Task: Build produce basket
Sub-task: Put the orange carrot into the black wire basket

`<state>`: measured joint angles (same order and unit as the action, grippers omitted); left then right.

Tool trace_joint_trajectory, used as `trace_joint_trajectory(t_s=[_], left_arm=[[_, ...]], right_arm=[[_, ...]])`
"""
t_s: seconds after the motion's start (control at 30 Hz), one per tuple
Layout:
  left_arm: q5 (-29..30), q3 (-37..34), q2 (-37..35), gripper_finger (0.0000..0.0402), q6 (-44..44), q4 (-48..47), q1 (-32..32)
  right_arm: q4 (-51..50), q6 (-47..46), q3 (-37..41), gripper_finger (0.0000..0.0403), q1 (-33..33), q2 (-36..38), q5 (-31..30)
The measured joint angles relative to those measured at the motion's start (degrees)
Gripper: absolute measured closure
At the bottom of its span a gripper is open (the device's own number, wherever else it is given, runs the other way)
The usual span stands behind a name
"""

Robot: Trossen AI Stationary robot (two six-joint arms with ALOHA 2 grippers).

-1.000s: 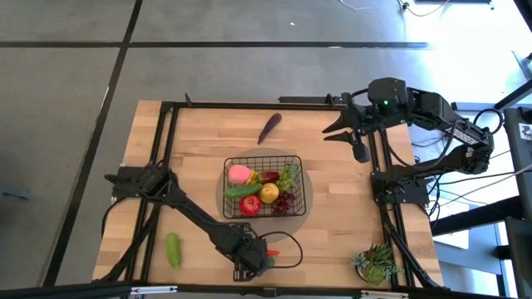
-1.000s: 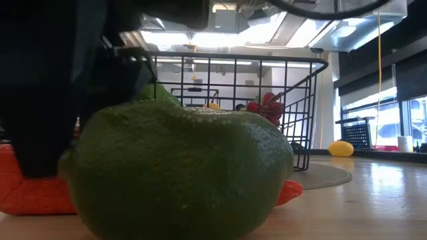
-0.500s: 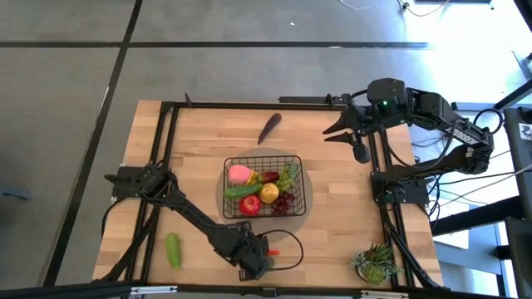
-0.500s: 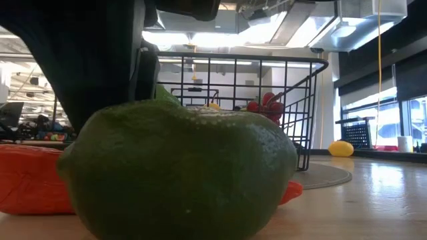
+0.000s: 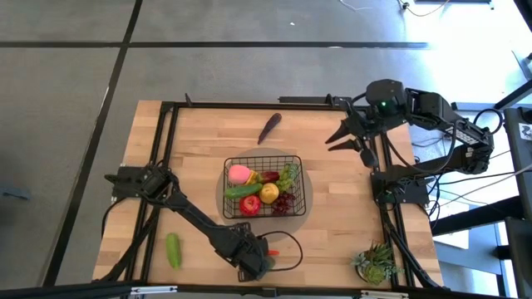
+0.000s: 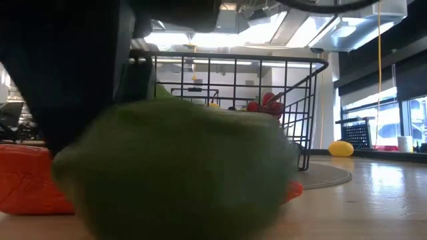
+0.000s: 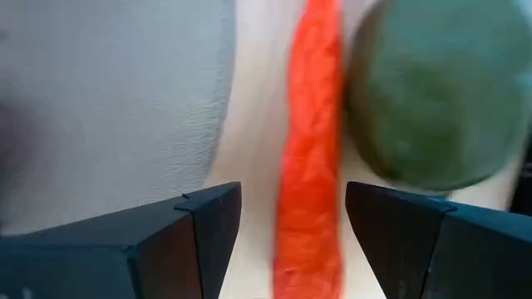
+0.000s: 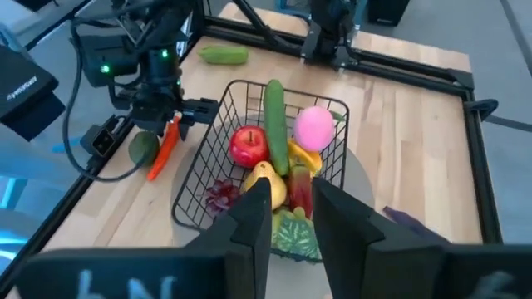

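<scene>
My left gripper (image 7: 283, 224) is down at the near edge of the table (image 5: 199, 137), fingers spread wide with the red chilli (image 7: 312, 149) lying between them, not clamped. The left wrist view shows that gap clearly, plus a round green fruit (image 7: 436, 91) just beside the chilli; from above, the arm hides most of both and only a sliver of chilli shows. The low view is mostly filled by that green fruit (image 6: 173, 170), blurred, with the chilli's orange-red ends poking out either side and the basket (image 6: 303, 87) behind. My right gripper (image 5: 356, 141) hangs over the far right corner of the table, nothing in it, fingers narrowly parted. Its wrist view gives the best look into the basket (image 8: 204, 178): an apple (image 8: 248, 145), a long cucumber (image 8: 274, 124), a pink peach (image 8: 314, 127), a pear (image 8: 264, 178), green grapes (image 8: 291, 232) and dark red grapes (image 8: 220, 195). The high view shows the eggplant (image 5: 269, 127) lying alone beyond the basket and a second cucumber (image 5: 173, 249) near the front left. A potted plant (image 5: 376, 262) sits at the front right corner.
</scene>
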<state>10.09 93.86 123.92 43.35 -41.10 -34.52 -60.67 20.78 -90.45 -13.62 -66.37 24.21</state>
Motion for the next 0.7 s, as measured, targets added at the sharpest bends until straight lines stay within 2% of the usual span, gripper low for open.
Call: trace_joint_trajectory(t_s=[0.17, 0.37, 0.53, 0.7], left_arm=[[-1.66, -0.10, 0.85, 0.0195, 0.02, 1.06, -0.05], [-1.40, 0.03, 0.76, 0.0198, 0.02, 1.23, -0.01], [-1.20, 0.03, 0.74, 0.0210, 0.00, 1.33, -0.02], [-1.18, 0.03, 0.74, 0.0238, 0.00, 1.31, -0.01]], right_arm=[[-2.59, 2.45, 0.00, 0.0319, -0.01, 0.00, 3.58], [-5.37, 5.11, 0.00, 0.0319, -0.01, 0.00, 11.08], [-5.55, 5.02, 0.00, 0.0319, 0.01, 0.00, 11.96], [-7.21, 5.29, 0.00, 0.0319, 0.01, 0.00, 14.04]])
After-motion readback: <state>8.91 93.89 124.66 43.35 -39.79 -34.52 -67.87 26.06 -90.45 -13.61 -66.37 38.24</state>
